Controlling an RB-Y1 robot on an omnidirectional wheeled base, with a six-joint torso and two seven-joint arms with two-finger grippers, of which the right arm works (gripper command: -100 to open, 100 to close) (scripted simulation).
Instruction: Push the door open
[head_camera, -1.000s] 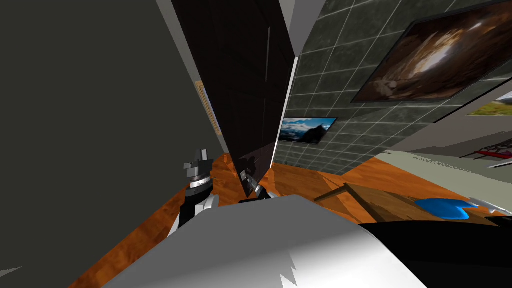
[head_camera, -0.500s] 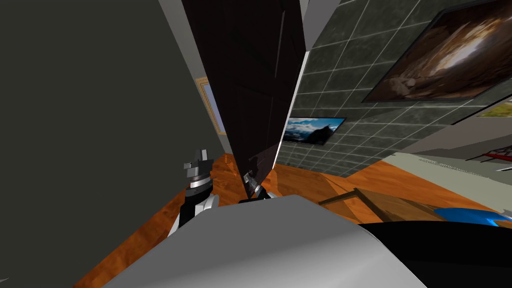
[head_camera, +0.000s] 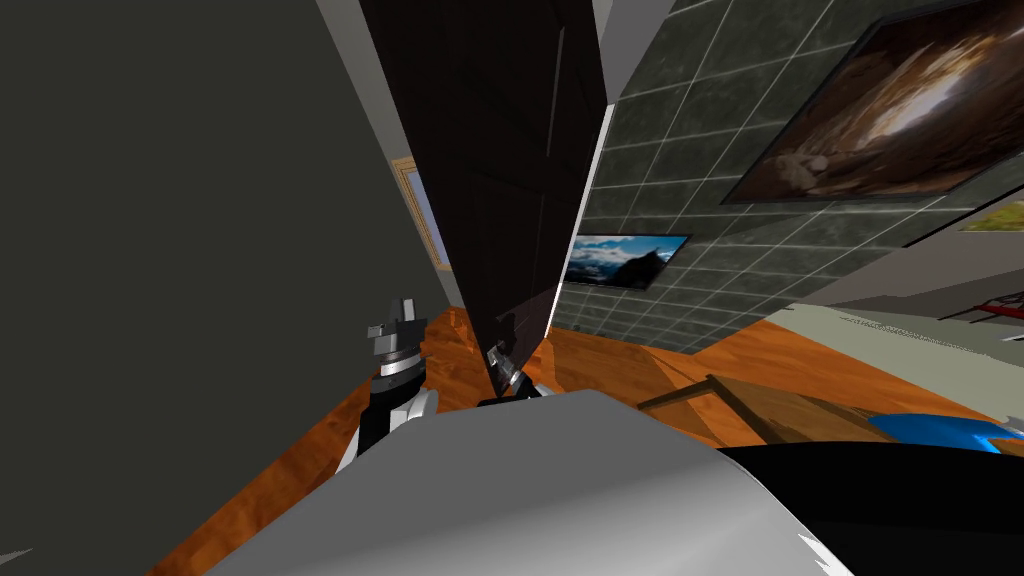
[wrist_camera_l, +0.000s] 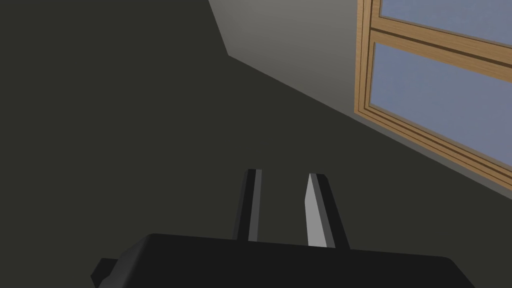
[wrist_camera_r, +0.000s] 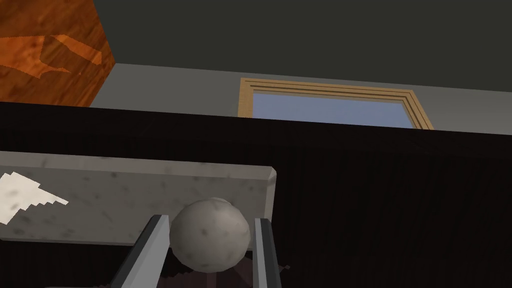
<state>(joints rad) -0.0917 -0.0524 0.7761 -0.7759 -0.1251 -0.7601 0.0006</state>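
no readable text, label, brand, number or sign; none on door (head_camera: 500, 150), door knob (wrist_camera_r: 210, 242) or wall pictures (head_camera: 620, 260).

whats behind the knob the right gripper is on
A grey plate sits right behind the knob, on the dark door. The knob, held by the right gripper, covers its own stem and part of the plate.

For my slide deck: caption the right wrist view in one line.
Right gripper closed on the round grey door knob, mounted on a grey plate on the dark door.
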